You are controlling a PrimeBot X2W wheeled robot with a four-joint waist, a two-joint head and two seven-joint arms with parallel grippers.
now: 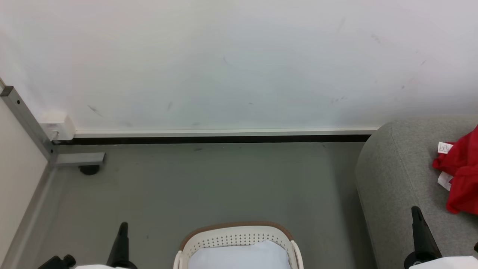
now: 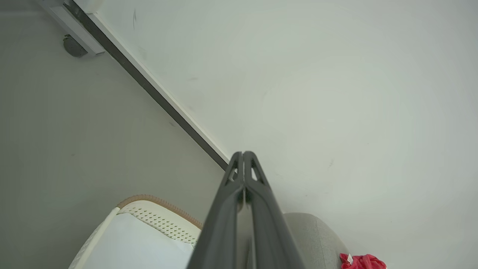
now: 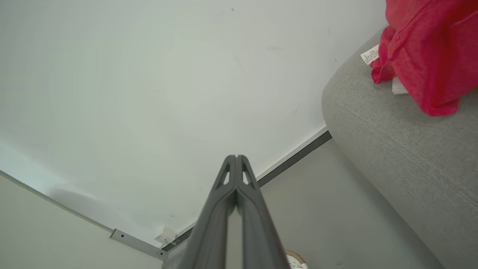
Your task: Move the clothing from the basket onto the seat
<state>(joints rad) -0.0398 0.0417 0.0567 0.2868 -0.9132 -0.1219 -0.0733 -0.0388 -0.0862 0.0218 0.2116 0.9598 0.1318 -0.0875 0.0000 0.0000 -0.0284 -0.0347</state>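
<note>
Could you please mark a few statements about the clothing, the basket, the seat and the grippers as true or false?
1. The clothing lies on the seat. True.
2. The left gripper holds a red garment. False: it is shut and empty.
3. The basket touches the seat. False: bare floor lies between them.
4. The right gripper is shut. True.
5. Red garments fill the basket. False: what shows inside is pale material.
</note>
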